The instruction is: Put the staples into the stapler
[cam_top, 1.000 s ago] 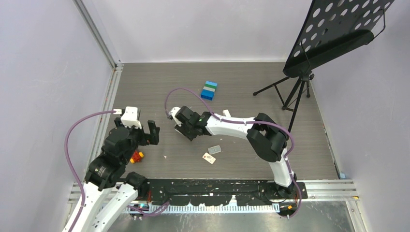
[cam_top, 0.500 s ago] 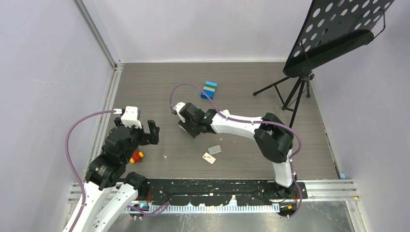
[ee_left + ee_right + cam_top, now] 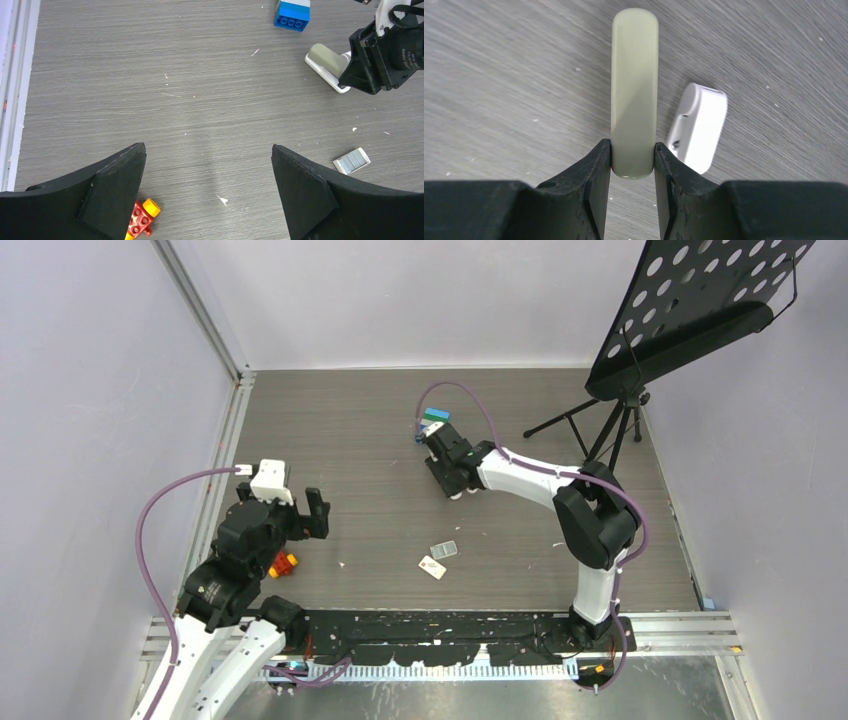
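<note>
Top external view: the right gripper reaches out low over the middle of the grey table. It hides most of the stapler, of which only a pale bit shows at its near edge. A stack of blue bricks sits just beyond the gripper at 12 o'clock. The staples lie well apart from the stapler, at about 6 o'clock from it. They are a white box with a red mark and a grey insert just beside it at 1 o'clock. The left gripper hangs over the left side with its fingers spread wide and nothing between them. Some red-yellow bricks lie at 6 o'clock below it. A black music stand stands at the far right.

Left wrist view: both black fingers stand far apart at the bottom over bare table. The olive and white stapler lies at 1 o'clock, its far end inside the right gripper. The grey insert is at 3 o'clock, the blue bricks at 1 and the red-yellow bricks by the left finger.

Right wrist view: the two fingers pinch the near end of the olive bar of the stapler, which points to 12 o'clock. A white piece lies tilted just beside it at 3 o'clock. I cannot tell whether the two are joined.
</note>
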Motion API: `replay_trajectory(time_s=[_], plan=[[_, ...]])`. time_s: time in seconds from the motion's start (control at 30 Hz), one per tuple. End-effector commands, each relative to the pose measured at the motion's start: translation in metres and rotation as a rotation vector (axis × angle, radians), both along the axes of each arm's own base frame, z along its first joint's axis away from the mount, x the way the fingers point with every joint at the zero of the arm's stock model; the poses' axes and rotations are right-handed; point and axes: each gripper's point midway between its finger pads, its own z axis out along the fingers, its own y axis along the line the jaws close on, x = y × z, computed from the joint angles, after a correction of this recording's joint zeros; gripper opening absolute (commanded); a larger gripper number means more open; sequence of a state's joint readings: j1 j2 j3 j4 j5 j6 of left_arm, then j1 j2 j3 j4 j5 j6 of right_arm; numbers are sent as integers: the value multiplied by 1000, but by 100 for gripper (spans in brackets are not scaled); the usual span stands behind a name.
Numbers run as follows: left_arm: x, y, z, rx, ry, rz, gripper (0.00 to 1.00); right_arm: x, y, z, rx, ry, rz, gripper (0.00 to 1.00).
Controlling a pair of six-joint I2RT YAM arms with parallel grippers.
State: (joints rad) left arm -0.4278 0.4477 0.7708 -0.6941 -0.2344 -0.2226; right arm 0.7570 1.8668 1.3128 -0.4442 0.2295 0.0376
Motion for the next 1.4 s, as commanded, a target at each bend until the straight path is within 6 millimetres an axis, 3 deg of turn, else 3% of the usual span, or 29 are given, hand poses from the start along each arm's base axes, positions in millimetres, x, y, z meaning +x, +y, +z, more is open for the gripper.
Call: replay_trajectory(time_s=[0.0, 0.17, 0.3, 0.47, 0.7, 0.97, 1.13, 1.37], plan=[[3, -2, 1, 6, -7, -11, 100, 10, -9, 22, 40, -52, -82, 3], [4, -1, 1, 7, -4, -11, 100, 10, -13, 13, 35, -39, -125, 12], [4, -1, 1, 6, -5, -10, 100, 9, -12, 14, 50, -34, -135, 34], [3, -1, 2, 2, -9, -9, 100, 7, -13, 31, 95, -57, -158, 51], [0, -1, 2, -3, -16, -14, 100, -6, -30, 65, 188, -144, -221, 61], [-2, 1, 4, -11, -29, -9, 100, -33, -76, 73, 225, -238, -342, 72], [-4, 5, 7, -15, -45, 10, 100, -55, -117, 75, 260, -308, -497, 82], [-15, 13, 22, -60, -111, 36, 100, -96, -192, 114, 378, -490, -736, 89]])
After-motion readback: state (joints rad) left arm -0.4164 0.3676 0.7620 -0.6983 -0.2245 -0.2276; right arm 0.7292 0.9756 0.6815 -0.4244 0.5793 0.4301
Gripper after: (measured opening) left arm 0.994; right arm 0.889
